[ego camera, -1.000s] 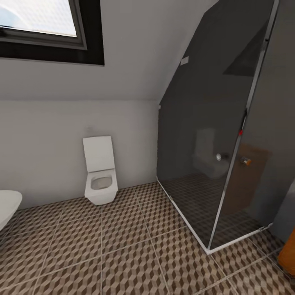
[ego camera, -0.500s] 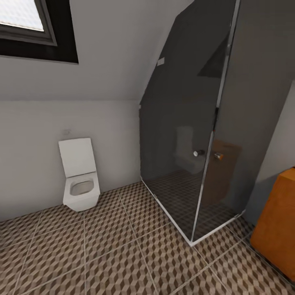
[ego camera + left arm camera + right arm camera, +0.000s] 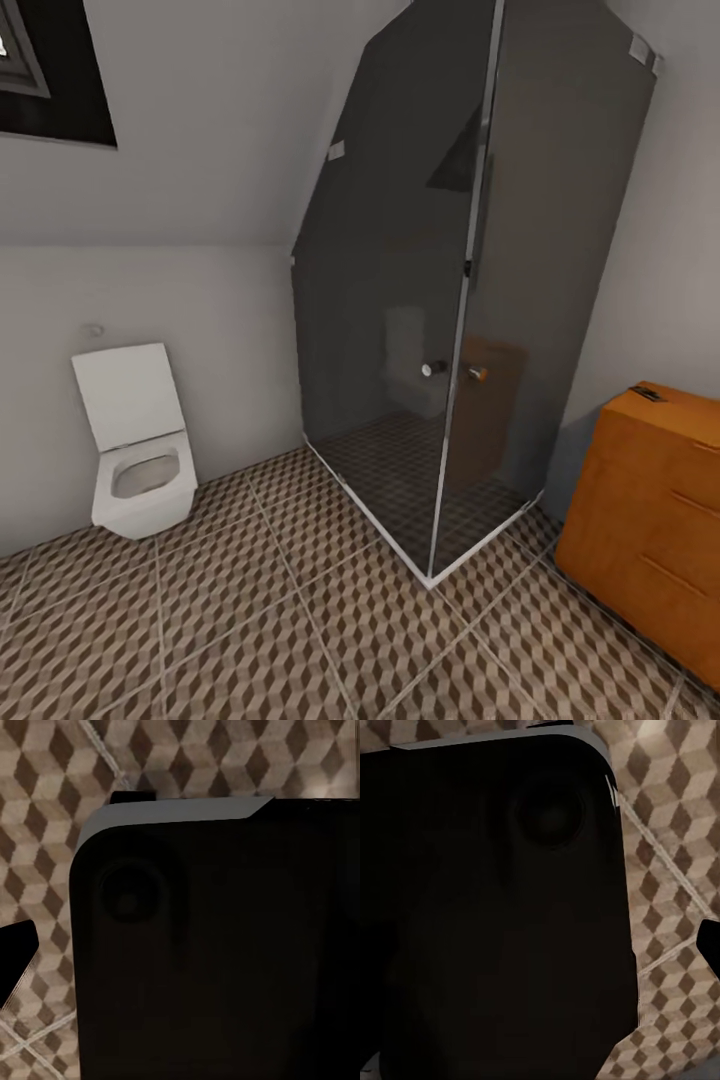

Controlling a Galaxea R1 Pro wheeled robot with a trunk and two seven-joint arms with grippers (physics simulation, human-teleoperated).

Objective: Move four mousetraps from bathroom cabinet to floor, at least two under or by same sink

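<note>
The orange-brown wooden cabinet [image 3: 650,510] stands at the right edge of the head view, against the wall beside the shower. One small dark flat mousetrap [image 3: 648,393] lies on its top near the back corner. The cube-patterned bathroom floor [image 3: 290,620] spreads across the lower part of the head view. It also appears in the left wrist view as floor tiles [image 3: 45,832] and in the right wrist view as floor tiles [image 3: 675,832], around the dark bulk of the robot's own body. A dark sliver sits at the edge of each wrist view, too little to judge the jaws. The bathroom sink is out of view.
A dark glass shower enclosure [image 3: 440,300] with a white floor sill fills the corner between the toilet and the cabinet. A white wall-hung toilet [image 3: 135,455] with its lid up is at the left. A sloped ceiling and a dark window frame [image 3: 50,80] are above.
The head camera has swung to the right: toilet and shower slid leftward in the picture, the window nearly left it, and the cabinet came further into sight at the right.
</note>
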